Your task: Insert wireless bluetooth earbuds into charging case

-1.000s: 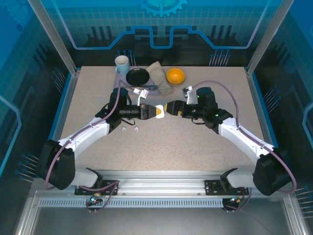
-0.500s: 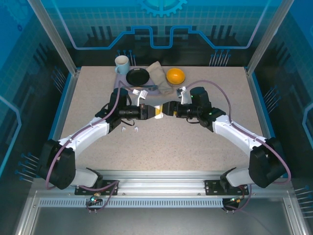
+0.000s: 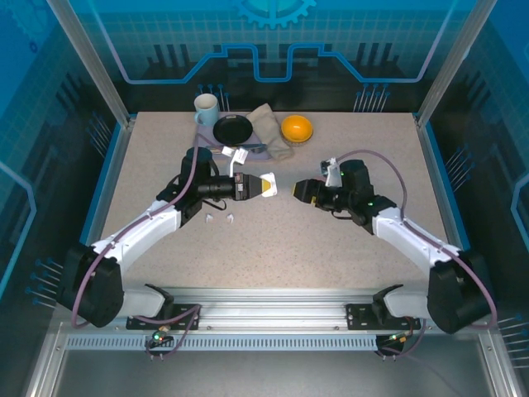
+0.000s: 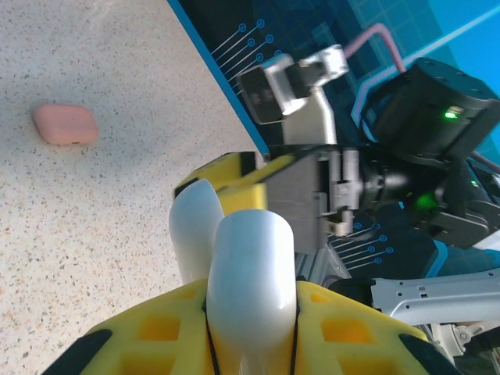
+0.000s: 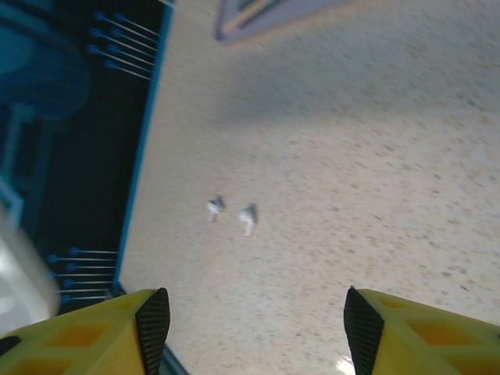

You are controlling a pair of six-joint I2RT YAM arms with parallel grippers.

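My left gripper (image 3: 269,185) is shut on a white charging case (image 3: 265,184), held above the middle of the table. In the left wrist view the case (image 4: 250,258) shows as two rounded white lobes side by side between my yellow fingers (image 4: 156,332). My right gripper (image 3: 296,190) hangs a short way to the right of the case, open with nothing in it. Two white earbuds (image 3: 211,219) (image 3: 231,218) lie on the table below my left arm. The right wrist view looks down on the same two earbuds (image 5: 215,208) (image 5: 248,219), beyond my right gripper (image 5: 258,328).
A pink case (image 4: 66,125) lies shut on the table. Along the back edge stand a light blue mug (image 3: 206,107), a black bowl (image 3: 232,130), a beige cloth (image 3: 269,128) and an orange bowl (image 3: 296,127).
My right gripper, which was up against the white case, has drawn back to the right and lower, with its jaws a little narrower. My left gripper keeps hold of the case and has shifted slightly.
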